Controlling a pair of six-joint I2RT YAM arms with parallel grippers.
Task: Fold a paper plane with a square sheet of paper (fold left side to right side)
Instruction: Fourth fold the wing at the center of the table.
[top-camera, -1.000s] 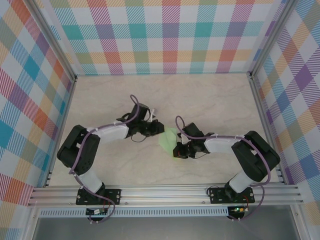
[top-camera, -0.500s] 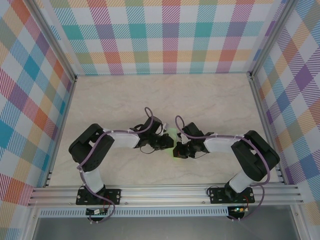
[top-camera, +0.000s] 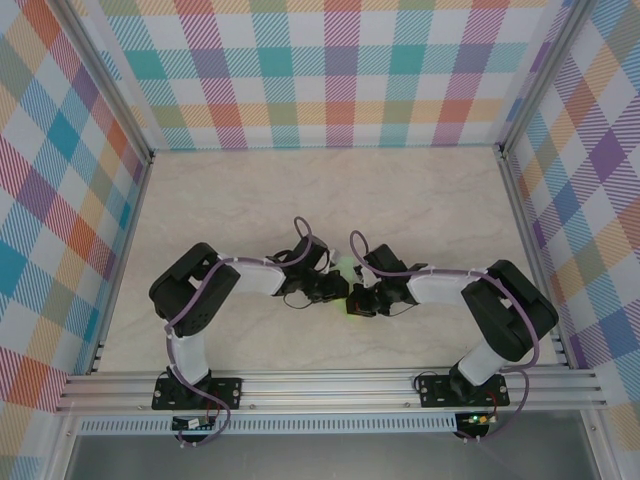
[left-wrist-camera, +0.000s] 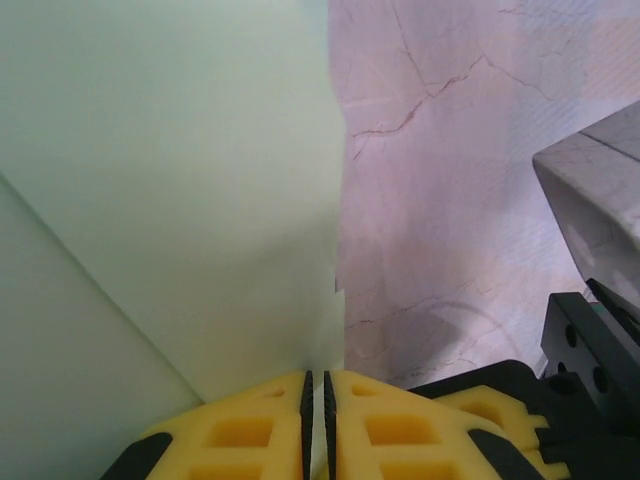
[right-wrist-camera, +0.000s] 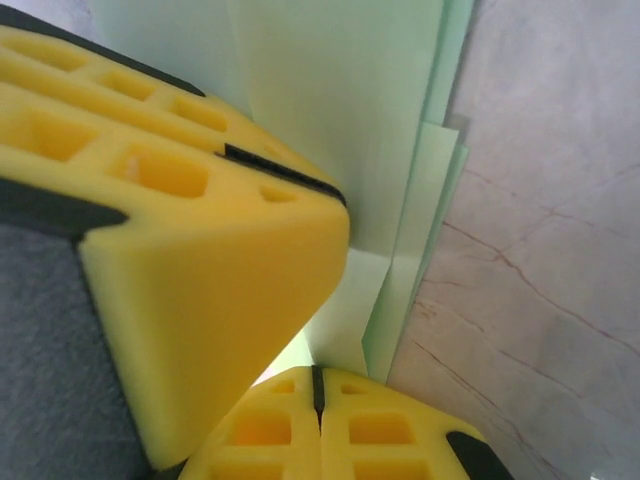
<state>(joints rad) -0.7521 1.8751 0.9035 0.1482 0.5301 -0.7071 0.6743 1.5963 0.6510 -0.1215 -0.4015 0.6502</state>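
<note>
left claw pressing on paper edge | right claw shut on same paper | several folded layers stacked | no plane shape yet, likely midway

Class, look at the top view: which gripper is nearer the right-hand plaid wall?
Right. The right gripper grips the green paper on the side facing that wall; the left gripper presses on it from the far side.
</note>
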